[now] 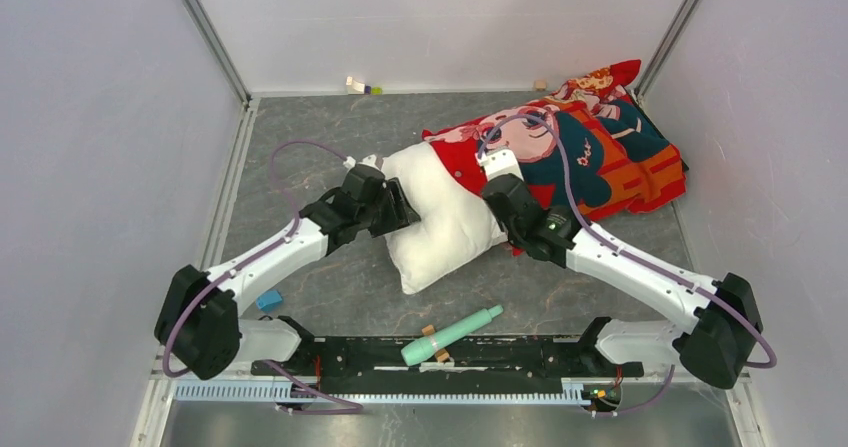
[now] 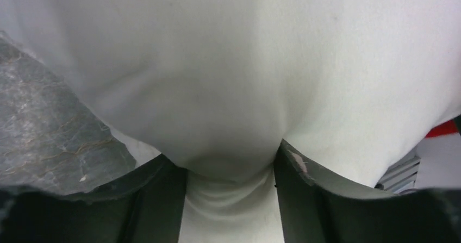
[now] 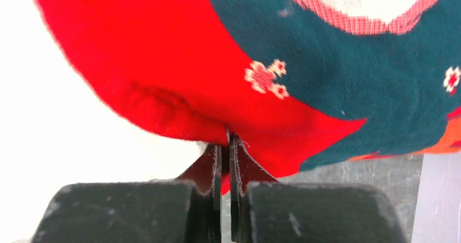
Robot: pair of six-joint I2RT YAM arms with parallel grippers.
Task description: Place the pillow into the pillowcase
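Pillow [image 1: 440, 217] end apparently inside pillowcase [image 1: 600, 157]

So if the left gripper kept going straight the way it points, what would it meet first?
The pillow. Its white cloth sits bunched between the fingers of the left gripper and fills the view ahead; no gap shows.
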